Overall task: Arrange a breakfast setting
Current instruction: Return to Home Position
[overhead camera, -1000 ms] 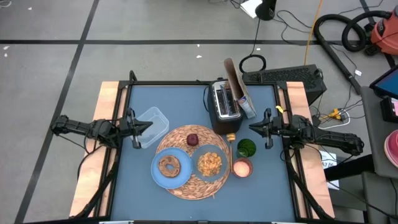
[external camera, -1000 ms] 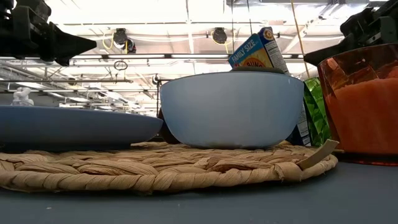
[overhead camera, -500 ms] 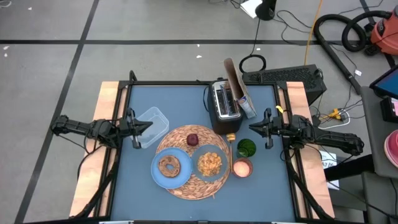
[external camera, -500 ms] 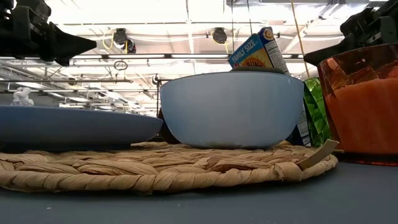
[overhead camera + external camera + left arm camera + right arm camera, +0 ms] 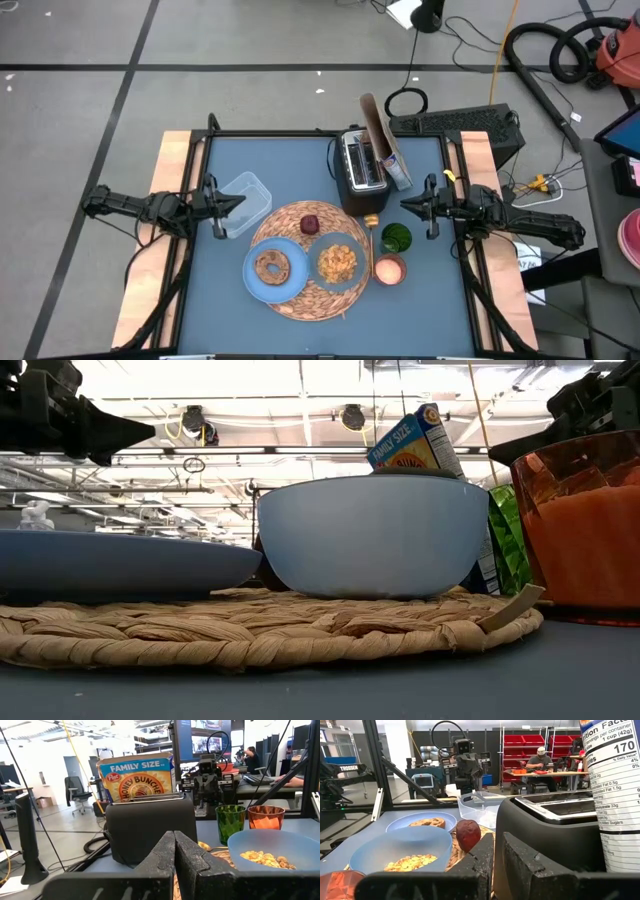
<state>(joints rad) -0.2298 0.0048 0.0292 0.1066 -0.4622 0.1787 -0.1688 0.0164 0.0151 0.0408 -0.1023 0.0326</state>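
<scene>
Both arms are held up above the side edges of the table [image 5: 420, 310], about level with the toaster [image 5: 362, 172]. The left gripper [image 5: 236, 201] points inward beside the tub [image 5: 245, 192], its fingers pressed together on nothing. The right gripper [image 5: 406, 206] points inward from the right near the cereal box [image 5: 385, 150], and it too is pinched closed and empty.

The mat [image 5: 310, 300] lies in the near middle of the table. The plate [image 5: 251, 283] sits on its left part and carries the bagel [image 5: 259, 267]. The bowl [image 5: 372, 540] stands on the right part with cereal [image 5: 338, 263] inside. The fruit [image 5: 311, 224] rests on the far part, clear of both dishes. The cup [image 5: 389, 270] stands on the table just right of the mat, and a green cup [image 5: 397, 238] is just beyond it. A small gold object lies between the toaster and the green cup; it may be a spoon, but it is too small to be sure.

The setting looks laid out, and the arms appear parked.

If anything needs adjusting, the cup is probably the touchiest piece. It is stiff and smooth-walled and seems filled, so it would be best pinched across the wall below the rim and kept upright. The plate and bowl are hard and slick and are best taken by the rim. The fruit would likely roll. The mat is soft, so dragging it would shift everything on it.
</scene>
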